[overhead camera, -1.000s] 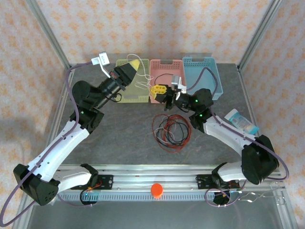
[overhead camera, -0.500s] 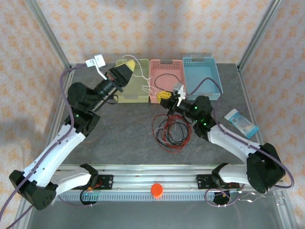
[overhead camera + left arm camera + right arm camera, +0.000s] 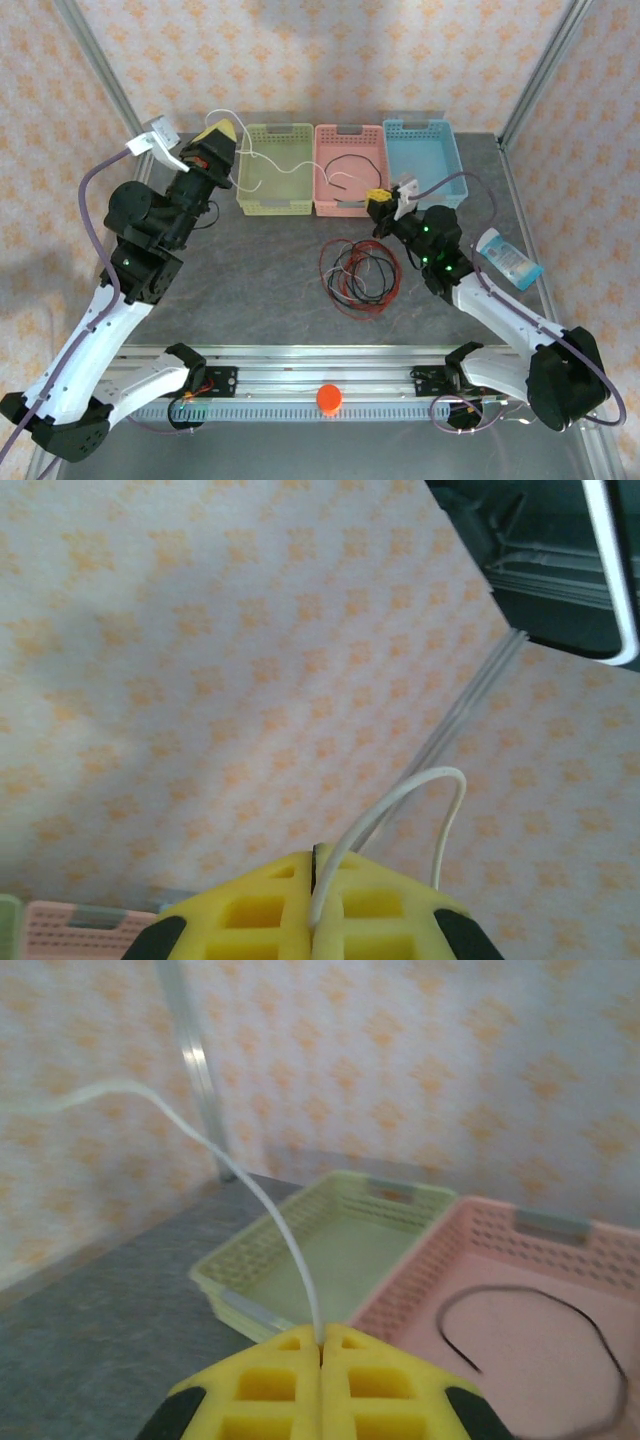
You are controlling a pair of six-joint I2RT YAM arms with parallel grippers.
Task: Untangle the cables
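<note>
white cable (image 3: 447,773) strung roughly left-right, seemingly slack, left gripper (image 3: 222,132) and right gripper (image 3: 378,198) each pinching it

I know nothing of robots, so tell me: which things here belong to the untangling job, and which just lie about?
Job: white cable, held by left end effector and right end effector; black cable in pink basket; red-and-black tangle on table; probably green basket, blue basket.
Lying about: blue-white packet; orange knob.
</note>
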